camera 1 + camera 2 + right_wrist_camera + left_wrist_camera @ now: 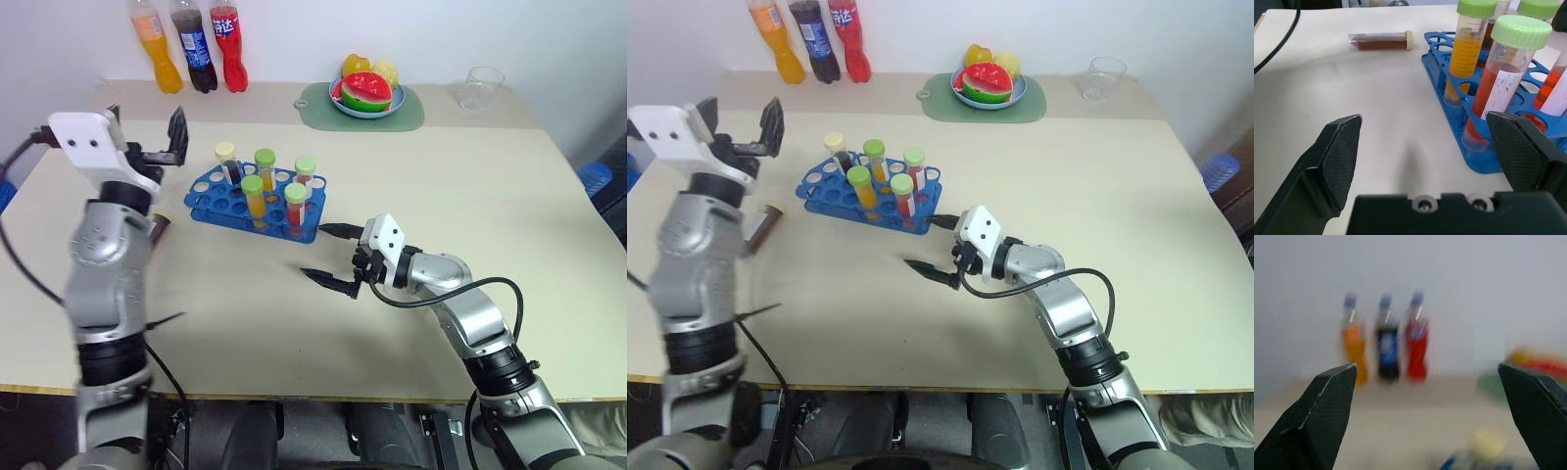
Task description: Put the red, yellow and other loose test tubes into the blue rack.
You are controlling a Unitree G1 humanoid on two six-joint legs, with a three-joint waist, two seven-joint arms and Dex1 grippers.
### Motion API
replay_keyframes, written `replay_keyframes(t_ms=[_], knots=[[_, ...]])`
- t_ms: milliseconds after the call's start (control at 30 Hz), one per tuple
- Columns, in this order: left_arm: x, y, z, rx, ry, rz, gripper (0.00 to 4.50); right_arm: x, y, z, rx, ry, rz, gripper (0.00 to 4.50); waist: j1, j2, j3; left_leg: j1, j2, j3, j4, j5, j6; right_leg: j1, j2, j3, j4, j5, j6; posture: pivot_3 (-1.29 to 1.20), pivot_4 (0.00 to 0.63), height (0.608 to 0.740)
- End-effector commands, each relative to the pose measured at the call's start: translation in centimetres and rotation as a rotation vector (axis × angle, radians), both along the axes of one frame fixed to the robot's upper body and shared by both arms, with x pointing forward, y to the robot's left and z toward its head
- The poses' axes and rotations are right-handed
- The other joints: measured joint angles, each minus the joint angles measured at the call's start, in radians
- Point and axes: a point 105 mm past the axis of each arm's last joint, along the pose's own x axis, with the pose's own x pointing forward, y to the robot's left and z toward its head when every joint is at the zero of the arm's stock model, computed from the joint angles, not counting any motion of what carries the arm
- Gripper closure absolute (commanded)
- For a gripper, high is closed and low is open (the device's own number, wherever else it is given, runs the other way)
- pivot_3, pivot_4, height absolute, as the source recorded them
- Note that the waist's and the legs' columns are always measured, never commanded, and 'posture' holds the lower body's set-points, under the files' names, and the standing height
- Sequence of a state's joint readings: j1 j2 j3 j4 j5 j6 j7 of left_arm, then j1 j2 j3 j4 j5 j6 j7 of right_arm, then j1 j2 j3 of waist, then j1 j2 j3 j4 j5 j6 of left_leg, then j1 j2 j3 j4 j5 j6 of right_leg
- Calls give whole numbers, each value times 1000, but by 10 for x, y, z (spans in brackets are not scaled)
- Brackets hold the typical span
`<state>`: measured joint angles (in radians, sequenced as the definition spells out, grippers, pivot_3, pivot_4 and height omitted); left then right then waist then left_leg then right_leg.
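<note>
- The left claw [147,132] hangs above the desk [470,196] with its fingers spread wide, holding nothing.
- The right claw [331,258] rests low over the desk just beside the blue rack [211,201], jaws wide and empty.
- Five capped tubes stand upright in the rack.
- One loose brown tube [1381,41] lies flat on the desk, left of the rack.
</note>
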<state>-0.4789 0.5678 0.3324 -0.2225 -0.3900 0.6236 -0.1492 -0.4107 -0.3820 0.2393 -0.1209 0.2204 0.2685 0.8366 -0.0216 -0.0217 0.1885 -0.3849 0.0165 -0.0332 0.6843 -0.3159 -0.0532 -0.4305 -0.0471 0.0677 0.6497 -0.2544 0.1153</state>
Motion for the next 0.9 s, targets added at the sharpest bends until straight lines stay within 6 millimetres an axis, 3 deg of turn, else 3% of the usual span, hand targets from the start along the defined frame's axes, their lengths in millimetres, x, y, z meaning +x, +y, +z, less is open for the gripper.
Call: replay_keyframes(t_ms=[33, 233, 500, 633, 767, 800, 900], knots=[[-3, 38, -28, 128, 388, 30, 31, -1, 2, 14, 26, -43, 34, 0, -14, 0, 0, 0, 0, 0, -1, 0, 0, 0, 0, 0, 0, 0, 0, 0, 150, 734], [-7, 53, -58, 167, 819, -13, 31, -7, 8, 19, 27, -32, 105, 0, -19, 0, 1, 0, 0, -1, -1, 0, 0, 1, 0, -1, -1, 0, 0, 0, 150, 734], [9, 55, -88, 181, 1055, -78, 31, -15, 12, 25, 14, -48, 145, 0, -23, 0, 1, 1, 0, 0, -1, 0, 0, 1, 0, -1, 0, 0, 0, 0, 150, 734], [15, 66, -97, 199, 1097, -62, 1306, -16, 9, 23, 16, -49, 117, 0, -23, 0, 1, 0, 0, 0, -1, 0, 0, 0, 0, -1, 0, 0, 0, 0, 150, 734], [15, 71, -98, 199, 1110, -56, 3396, -17, 8, 22, 14, -50, 104, 0, -24, 0, 1, 0, 0, 0, -1, 0, 0, 0, 0, -1, 0, 0, 0, 0, 150, 734], [16, 75, -94, 191, 1086, -30, 3712, -18, 8, 21, 13, -50, 102, 0, -24, 0, 1, 0, 0, 0, -1, 0, 0, 0, 0, -1, 0, 0, 0, 0, 150, 734], [21, 85, -81, 171, 1015, 40, 3745, -18, 8, 21, 10, -51, 98, 0, -24, 0, 1, 0, 0, 0, -1, 0, 0, 0, 0, -1, 0, 0, 0, 0, 150, 734]])
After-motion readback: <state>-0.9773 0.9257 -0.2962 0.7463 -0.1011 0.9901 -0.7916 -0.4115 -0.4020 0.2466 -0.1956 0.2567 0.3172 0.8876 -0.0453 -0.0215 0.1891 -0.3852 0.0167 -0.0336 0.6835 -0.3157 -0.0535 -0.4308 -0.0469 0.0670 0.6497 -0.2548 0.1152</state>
